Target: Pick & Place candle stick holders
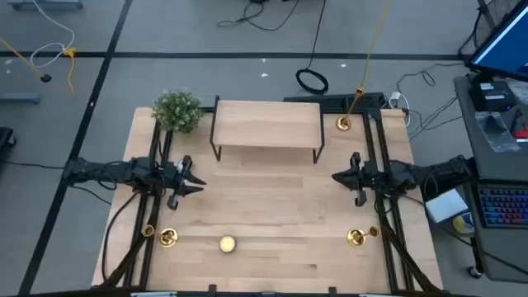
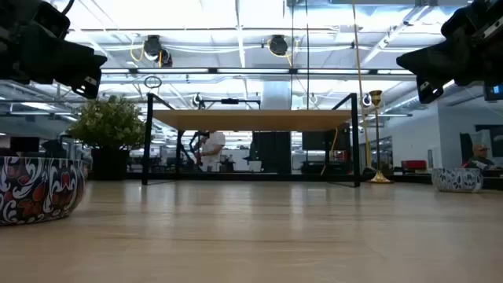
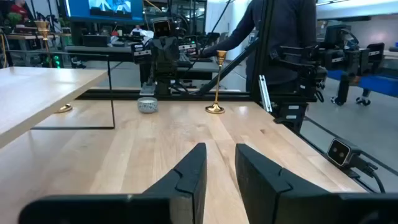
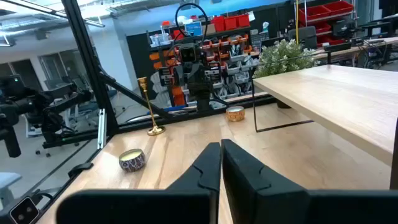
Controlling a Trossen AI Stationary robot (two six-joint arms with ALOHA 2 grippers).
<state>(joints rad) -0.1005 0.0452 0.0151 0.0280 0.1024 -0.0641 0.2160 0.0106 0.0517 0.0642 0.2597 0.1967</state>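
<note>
Candlesticks: three brass holders, all upright on the table (image 1: 272, 198), none held. One at roughly 1 o'clock from table centre, far right corner (image 1: 343, 124) — the tallest by its long stem. One at 5 o'clock, near right edge (image 1: 355, 238). One at 7 o'clock, near left edge (image 1: 167, 238).
Neighbours: tin candle (image 1: 227, 243) just beside the 7 o'clock holder, toward 6; raised wooden shelf (image 1: 266, 124) at 12; green plant (image 1: 177, 110) at 11.
Left gripper (image 1: 195, 183): at 9 o'clock, above the wood, fingers a narrow gap apart, nothing between them. Its wrist view looks across at a holder (image 3: 216, 84) and a patterned tin (image 3: 147, 105).
Right gripper (image 1: 338, 176): at 3 o'clock, fingers pressed together, empty. Its wrist view shows a holder (image 4: 150, 106) with a tin (image 4: 132, 160) close by.
Step in hand: judged the start — no holder approached yet.
Doing it well: spread the fingers fully before descending; take the stem low, near the flared base, since a thin tall stem likely tips if nudged high; come in clear of the tin; lift straight up.
Risk: polished brass may slip in a light pinch.
</note>
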